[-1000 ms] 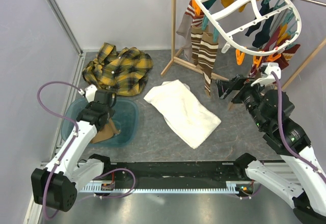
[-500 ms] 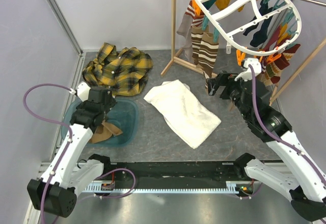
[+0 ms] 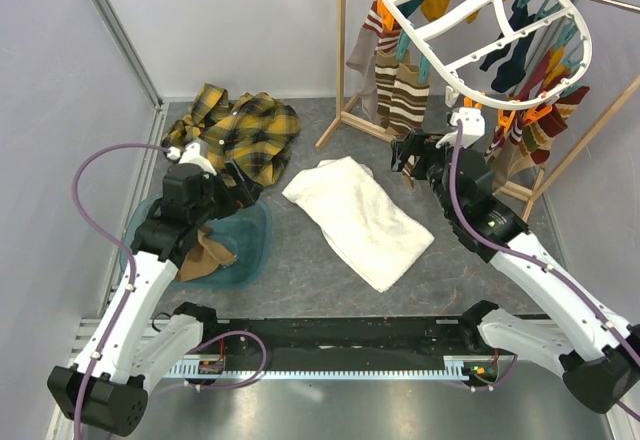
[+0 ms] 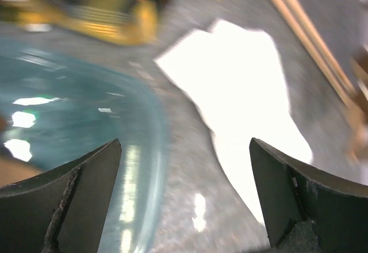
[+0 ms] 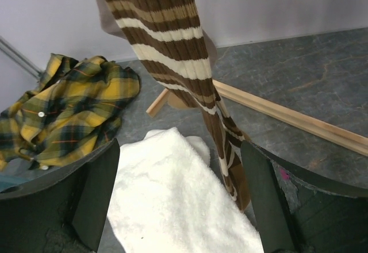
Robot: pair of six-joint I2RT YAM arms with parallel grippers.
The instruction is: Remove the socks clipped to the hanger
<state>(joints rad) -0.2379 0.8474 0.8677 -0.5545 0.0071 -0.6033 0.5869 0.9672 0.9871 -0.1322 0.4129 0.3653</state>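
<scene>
Now that your left gripper (image 3: 238, 182) has sprung wide and empty, a tan sock (image 3: 205, 255) lies in the bin (image 3: 255, 235) at its 7 o'clock. Your right gripper (image 5: 178, 144), also wide and empty, has swung in on the striped sock (image 5: 172, 52) hanging at the hanger's (image 3: 480, 30) 8 o'clock; others remain clipped.

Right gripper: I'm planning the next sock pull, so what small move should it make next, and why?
Probably close the right gripper on the brown striped sock hanging between its open jaws. The sock already dangles between them, and nothing is held.
</scene>
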